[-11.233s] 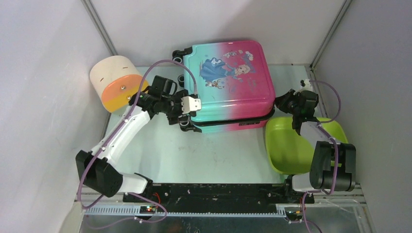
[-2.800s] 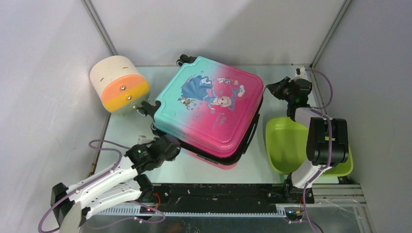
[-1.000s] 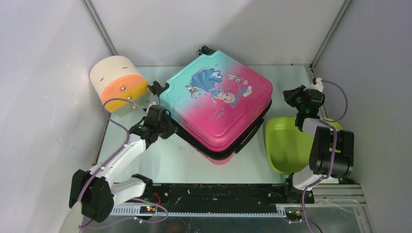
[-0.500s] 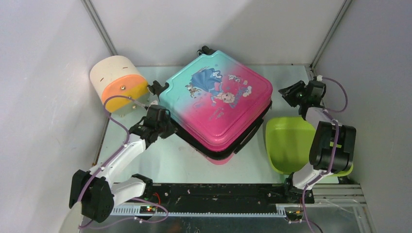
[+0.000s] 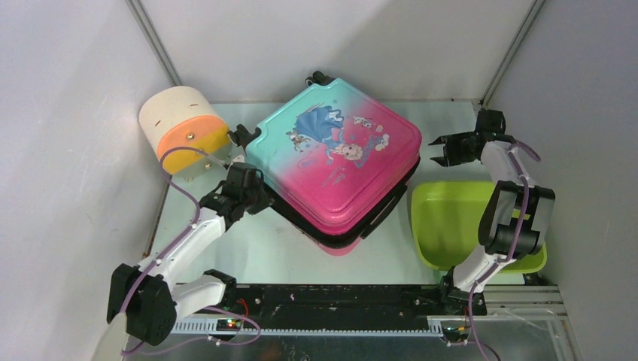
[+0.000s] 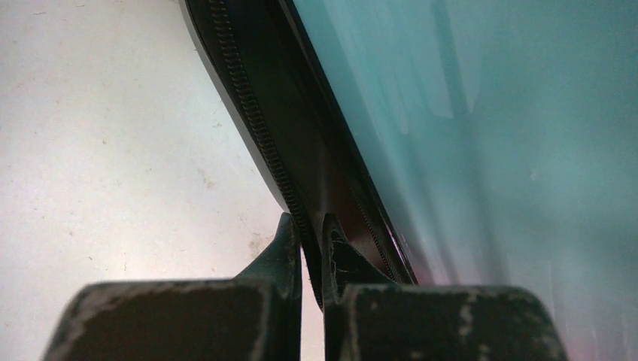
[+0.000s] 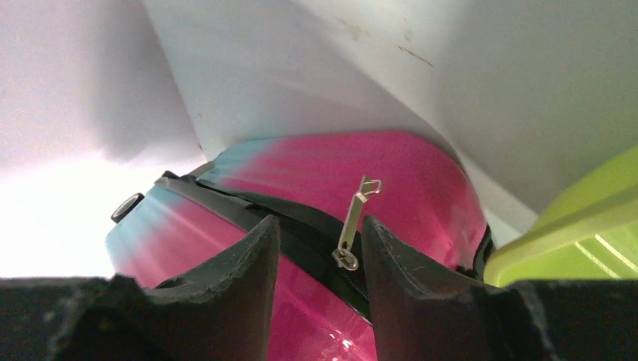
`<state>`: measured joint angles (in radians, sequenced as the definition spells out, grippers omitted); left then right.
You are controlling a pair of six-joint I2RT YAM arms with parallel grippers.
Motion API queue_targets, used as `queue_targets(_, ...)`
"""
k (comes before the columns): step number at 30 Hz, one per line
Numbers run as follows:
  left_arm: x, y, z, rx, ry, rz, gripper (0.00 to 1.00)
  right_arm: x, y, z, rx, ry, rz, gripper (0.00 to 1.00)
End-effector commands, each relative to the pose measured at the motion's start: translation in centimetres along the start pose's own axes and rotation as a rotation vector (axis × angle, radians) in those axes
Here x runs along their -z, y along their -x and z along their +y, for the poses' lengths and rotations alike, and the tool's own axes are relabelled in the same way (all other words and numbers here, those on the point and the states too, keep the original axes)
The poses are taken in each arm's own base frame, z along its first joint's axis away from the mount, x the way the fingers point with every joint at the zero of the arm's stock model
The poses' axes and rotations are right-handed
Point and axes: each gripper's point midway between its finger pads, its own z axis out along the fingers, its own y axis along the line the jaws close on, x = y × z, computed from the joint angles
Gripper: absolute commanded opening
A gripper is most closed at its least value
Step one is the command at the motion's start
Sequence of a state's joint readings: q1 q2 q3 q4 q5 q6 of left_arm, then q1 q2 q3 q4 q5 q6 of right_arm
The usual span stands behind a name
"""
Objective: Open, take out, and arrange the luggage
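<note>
Top external view, near to far: lime-green tub (image 5: 451, 233) sits near-right on the table (image 5: 248, 248). Behind it the luggage (image 5: 335, 169) lies flat mid-table, lid not yet lifted, turned corner-on, probably to present its zip to both arms. Left gripper (image 6: 312, 252) is clenched on the black zip band (image 6: 248, 113) at the teal edge, likely steadying the case or working the zip. Farther right, right gripper (image 5: 440, 152) is released, fingers spread, grasping nothing. The zipper pull (image 7: 353, 226) shows through its gap, apparently untouched.
</note>
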<state>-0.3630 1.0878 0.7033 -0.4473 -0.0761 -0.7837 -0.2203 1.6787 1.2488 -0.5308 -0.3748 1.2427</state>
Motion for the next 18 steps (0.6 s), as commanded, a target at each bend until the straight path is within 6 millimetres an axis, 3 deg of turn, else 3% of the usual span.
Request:
queue_targets(1,1.8,3.1,-2.1,-0.181,-0.093,-0.117,0.0,-0.4,-2.4,-2.3,-0.184,-0.163,0.119,0.46)
queue_targets(18,2.1,3.3,-2.1,-0.174,-0.104,-0.137,0.0,-1.9,-5.1,-2.2,-0.239,-0.195,0.203,0.48)
